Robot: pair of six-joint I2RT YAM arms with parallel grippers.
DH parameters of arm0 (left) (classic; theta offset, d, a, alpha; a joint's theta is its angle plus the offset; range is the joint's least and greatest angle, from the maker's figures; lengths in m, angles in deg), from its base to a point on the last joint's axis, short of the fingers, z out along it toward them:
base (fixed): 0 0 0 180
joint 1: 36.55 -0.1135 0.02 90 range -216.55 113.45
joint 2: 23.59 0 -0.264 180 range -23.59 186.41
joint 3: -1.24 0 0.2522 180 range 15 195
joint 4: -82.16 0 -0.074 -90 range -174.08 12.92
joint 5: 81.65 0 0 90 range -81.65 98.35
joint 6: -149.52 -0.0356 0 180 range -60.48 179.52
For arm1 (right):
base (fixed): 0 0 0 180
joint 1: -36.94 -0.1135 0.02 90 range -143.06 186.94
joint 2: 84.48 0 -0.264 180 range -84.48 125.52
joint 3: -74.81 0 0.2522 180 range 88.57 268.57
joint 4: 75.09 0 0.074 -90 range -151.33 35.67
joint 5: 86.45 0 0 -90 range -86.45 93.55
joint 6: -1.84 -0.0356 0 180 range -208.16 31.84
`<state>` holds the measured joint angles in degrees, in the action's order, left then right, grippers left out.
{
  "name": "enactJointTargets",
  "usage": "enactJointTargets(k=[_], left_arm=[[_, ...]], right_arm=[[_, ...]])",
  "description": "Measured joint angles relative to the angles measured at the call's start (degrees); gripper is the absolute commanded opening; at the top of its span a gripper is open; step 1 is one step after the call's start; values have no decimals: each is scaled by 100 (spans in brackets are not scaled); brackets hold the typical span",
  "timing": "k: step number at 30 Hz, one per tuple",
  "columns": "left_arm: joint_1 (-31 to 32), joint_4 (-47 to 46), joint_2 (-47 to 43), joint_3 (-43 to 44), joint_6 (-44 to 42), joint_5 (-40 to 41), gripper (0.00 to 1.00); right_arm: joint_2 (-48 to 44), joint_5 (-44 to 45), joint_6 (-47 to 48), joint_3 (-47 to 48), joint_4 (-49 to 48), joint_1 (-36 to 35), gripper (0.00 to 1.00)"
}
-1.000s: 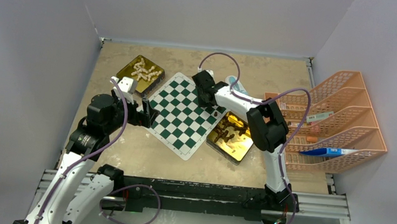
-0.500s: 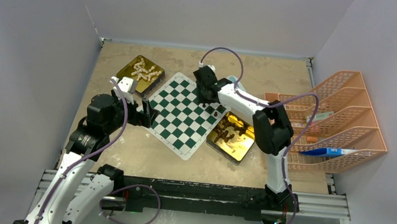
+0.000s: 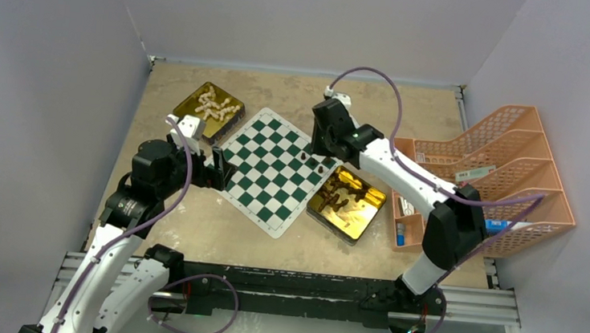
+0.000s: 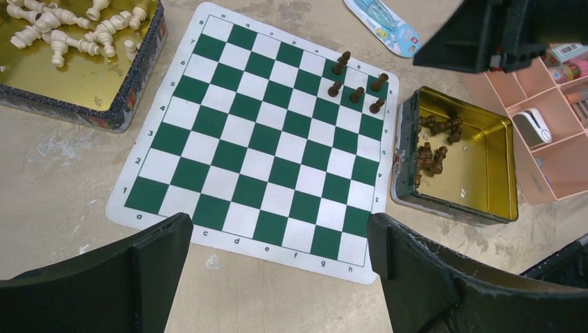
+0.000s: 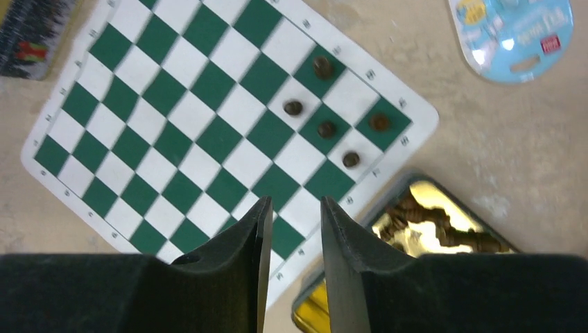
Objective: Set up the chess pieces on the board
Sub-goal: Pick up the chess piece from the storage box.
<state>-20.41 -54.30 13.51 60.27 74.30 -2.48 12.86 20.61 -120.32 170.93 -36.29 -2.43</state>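
Five brown pieces: upright, clustered at the board's far right corner; remaining squares open.
Right gripper: fingers slightly parted, pinching nothing, above the board's right edge.
Left gripper: spread wide, beside the board's left edge.
Tin: just beside the board's right edge.

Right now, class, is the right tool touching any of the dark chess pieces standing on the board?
Apart. The right wrist view shows bare squares of the board between the right tool and the dark chess pieces.
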Motion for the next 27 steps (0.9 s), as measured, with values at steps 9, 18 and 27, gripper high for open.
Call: enactJointTargets(k=[9,18,27], left_arm=[[0,0,0,-7,0,-9,97],[0,0,-22,-9,0,-61,97],[2,0,-33,-9,0,-63,97]], right_arm=[[-776,160,-1353,-1386,514,0,33],[-1434,227,-3034,-2288,772,0,32],[-1078,315,-4074,-2433,815,2,30]])
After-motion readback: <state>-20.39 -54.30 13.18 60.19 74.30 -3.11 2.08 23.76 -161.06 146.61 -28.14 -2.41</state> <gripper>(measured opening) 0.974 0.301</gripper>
